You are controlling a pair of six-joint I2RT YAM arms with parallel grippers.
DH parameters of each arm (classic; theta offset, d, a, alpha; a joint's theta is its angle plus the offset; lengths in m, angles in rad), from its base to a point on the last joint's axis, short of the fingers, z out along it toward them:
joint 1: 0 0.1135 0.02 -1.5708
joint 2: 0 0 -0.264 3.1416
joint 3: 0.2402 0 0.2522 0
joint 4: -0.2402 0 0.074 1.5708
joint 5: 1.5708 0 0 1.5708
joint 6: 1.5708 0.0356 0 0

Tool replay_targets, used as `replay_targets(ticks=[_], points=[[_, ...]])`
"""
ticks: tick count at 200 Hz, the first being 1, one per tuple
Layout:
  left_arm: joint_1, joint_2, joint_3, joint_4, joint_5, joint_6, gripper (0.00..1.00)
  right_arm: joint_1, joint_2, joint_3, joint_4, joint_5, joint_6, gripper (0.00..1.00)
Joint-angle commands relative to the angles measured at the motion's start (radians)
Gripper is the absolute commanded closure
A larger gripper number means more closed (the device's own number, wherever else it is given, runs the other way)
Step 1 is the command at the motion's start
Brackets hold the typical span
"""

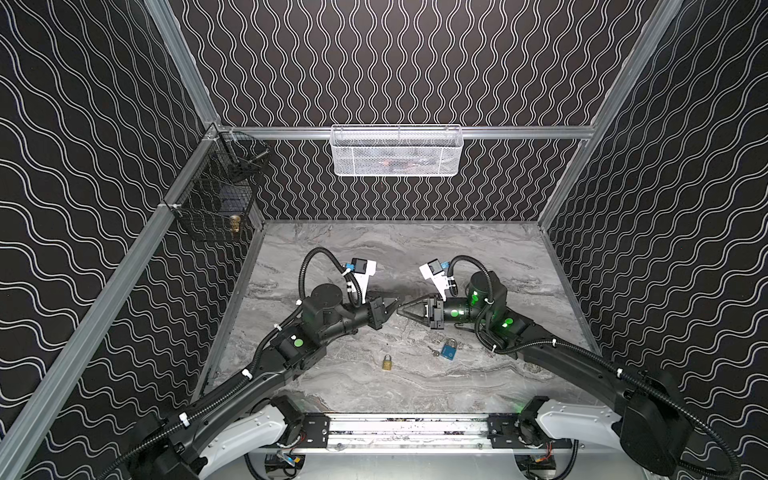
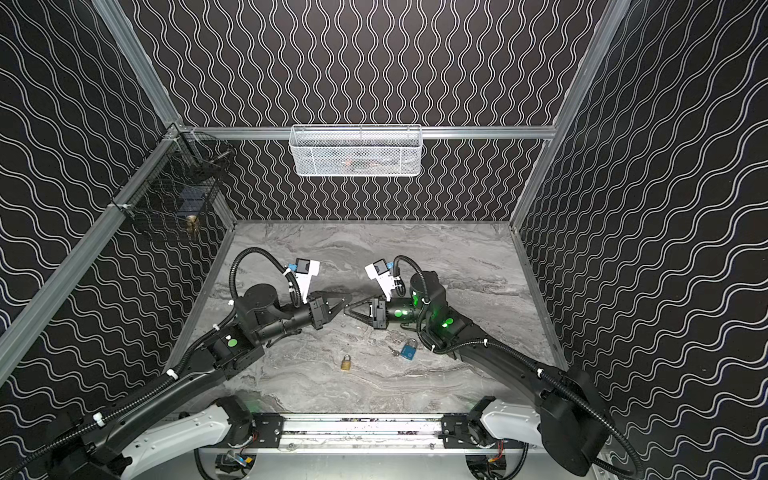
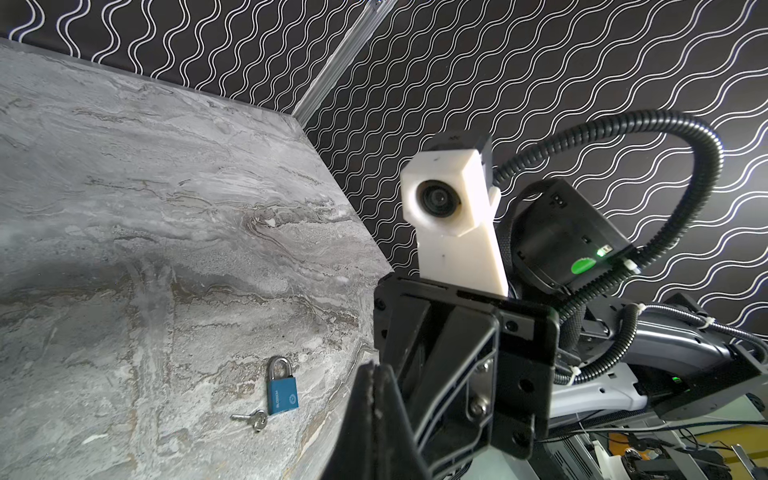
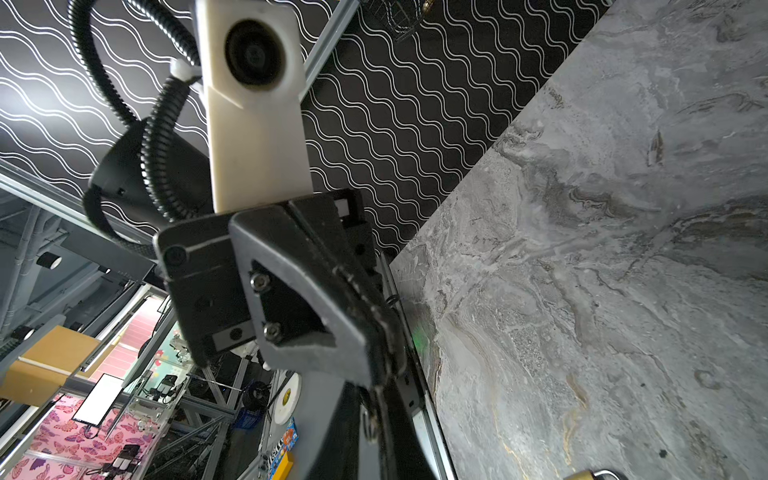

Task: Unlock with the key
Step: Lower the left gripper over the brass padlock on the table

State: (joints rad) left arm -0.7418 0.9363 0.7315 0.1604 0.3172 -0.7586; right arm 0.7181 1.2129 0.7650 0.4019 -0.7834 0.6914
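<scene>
Grey marble tabletop [image 1: 498, 257] holds the blue padlock [image 1: 449, 350], the key [image 1: 434, 352] just beside it, toward the front edge, right of centre; neither is picked up yet. Left gripper [image 1: 394, 301] and right gripper [image 1: 402, 309] hover tip to tip, another small key held between them. Next, probably: the left one opens and leaves the held key in the right.

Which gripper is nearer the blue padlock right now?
Right. The right gripper hovers just behind and left of the blue padlock in both top views; the left gripper faces it nearly tip to tip, farther left.
</scene>
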Motion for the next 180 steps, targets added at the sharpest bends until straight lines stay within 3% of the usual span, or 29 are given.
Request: replay_targets(ticks=[1,50,82,102,132,180], points=[[-0.001,-0.008,-0.001,0.024,-0.024,0.018,1.0,-0.002,-0.009,-0.006,0.034,-0.014,0.002,0.95],[-0.001,-0.01,-0.002,0.02,-0.017,0.026,1.0,-0.005,-0.016,0.006,0.002,0.004,-0.014,1.0],[-0.001,-0.032,0.006,-0.01,-0.057,-0.007,0.6,-0.011,-0.031,0.008,-0.078,0.027,-0.063,1.0],[-0.001,-0.061,-0.01,-0.036,-0.09,-0.076,0.44,-0.011,-0.046,0.012,-0.153,0.048,-0.104,1.0],[-0.001,-0.103,-0.024,-0.171,-0.166,-0.146,0.33,-0.011,-0.071,-0.003,-0.235,0.074,-0.139,1.0],[-0.025,-0.073,0.019,-0.579,-0.335,-0.203,0.31,-0.011,-0.117,-0.058,-0.363,0.129,-0.158,1.0]])
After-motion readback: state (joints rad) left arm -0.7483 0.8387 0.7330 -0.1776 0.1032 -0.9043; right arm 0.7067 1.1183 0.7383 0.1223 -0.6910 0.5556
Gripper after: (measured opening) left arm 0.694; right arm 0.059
